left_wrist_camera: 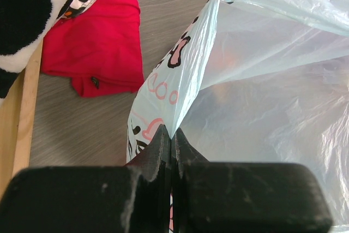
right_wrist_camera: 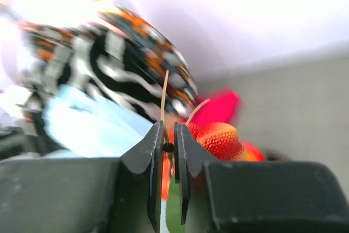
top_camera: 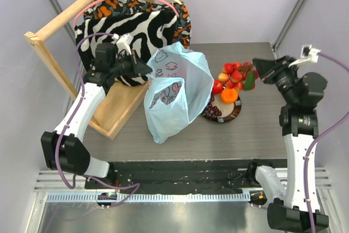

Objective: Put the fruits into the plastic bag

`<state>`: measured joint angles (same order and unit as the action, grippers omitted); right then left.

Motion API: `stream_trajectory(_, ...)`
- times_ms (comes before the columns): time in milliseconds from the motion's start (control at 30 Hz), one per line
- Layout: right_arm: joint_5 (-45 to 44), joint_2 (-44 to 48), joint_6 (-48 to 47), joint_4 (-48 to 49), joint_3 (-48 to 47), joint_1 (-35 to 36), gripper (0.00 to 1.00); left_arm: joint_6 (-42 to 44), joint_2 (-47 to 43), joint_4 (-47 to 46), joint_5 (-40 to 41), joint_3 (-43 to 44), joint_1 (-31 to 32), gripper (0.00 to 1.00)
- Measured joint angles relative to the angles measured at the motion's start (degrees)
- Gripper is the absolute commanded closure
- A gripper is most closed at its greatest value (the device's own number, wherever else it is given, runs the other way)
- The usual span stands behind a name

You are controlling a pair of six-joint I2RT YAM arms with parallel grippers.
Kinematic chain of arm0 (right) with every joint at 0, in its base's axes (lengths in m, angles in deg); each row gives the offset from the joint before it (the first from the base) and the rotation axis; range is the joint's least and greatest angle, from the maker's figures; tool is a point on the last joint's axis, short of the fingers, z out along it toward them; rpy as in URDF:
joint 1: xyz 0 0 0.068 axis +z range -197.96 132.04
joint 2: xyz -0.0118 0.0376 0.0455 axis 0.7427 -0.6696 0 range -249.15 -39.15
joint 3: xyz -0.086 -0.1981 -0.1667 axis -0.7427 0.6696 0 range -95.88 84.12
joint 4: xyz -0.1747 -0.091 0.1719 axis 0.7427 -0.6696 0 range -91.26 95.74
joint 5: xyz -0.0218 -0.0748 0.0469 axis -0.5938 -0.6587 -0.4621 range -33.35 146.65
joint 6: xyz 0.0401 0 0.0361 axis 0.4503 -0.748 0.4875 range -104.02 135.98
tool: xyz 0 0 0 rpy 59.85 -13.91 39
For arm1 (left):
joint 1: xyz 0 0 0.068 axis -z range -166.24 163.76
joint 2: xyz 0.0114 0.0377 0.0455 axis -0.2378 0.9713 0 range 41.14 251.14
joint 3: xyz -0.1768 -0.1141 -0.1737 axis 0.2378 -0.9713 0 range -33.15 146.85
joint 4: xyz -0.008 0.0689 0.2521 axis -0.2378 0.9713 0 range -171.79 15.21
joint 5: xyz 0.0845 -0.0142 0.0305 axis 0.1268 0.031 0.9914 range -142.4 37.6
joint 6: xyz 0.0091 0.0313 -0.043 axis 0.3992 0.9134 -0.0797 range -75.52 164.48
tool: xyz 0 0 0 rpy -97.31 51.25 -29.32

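The light-blue plastic bag [top_camera: 177, 94] stands open at mid table. My left gripper [top_camera: 148, 69] is shut on its upper left rim; in the left wrist view the fingertips of that gripper [left_wrist_camera: 172, 135] pinch the bag's edge [left_wrist_camera: 262, 80]. At the far right, my right gripper [top_camera: 257, 65] is shut on the thin stem of the bunch of little red-yellow balls [top_camera: 235, 75]. In the right wrist view the stem runs between the nearly closed jaws of the gripper [right_wrist_camera: 169, 132], with the bumpy balls [right_wrist_camera: 221, 140] just behind. A red apple [top_camera: 217, 87], an orange [top_camera: 229, 95] and dark grapes [top_camera: 214, 107] lie on the plate.
The dark round plate [top_camera: 233, 115] sits right of the bag. A wooden rack [top_camera: 54, 23] carrying zebra-striped fabric [top_camera: 136, 25] stands at the back left, its wooden base [top_camera: 117, 110] beside the bag. A red cloth [left_wrist_camera: 98, 53] lies behind the bag.
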<state>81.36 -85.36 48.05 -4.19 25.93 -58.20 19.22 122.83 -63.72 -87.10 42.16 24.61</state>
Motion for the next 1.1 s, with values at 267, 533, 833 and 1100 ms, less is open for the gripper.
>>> stream_trajectory(267, 9.4, -8.4, 9.7, 27.9, -14.0, 3.2, 0.99, -0.1, 0.0, -0.3, -0.4, 0.0, 0.0, 1.00)
stream_trajectory(533, 8.3, -15.0, 1.4, 25.7, -21.7, 25.5, 0.99, -0.2, 0.0, -0.4, -0.5, 0.0, 0.0, 1.00)
stream_trajectory(833, 1.1, -19.8, -7.3, 19.9, -22.3, 37.5, 0.99, -0.2, 0.0, -0.6, -0.5, 0.0, 0.0, 1.00)
stream_trajectory(1100, -9.4, -18.4, -15.0, 9.2, -22.3, 38.3, 0.99, -0.2, 0.0, -0.6, -0.5, 0.0, 0.0, 1.00)
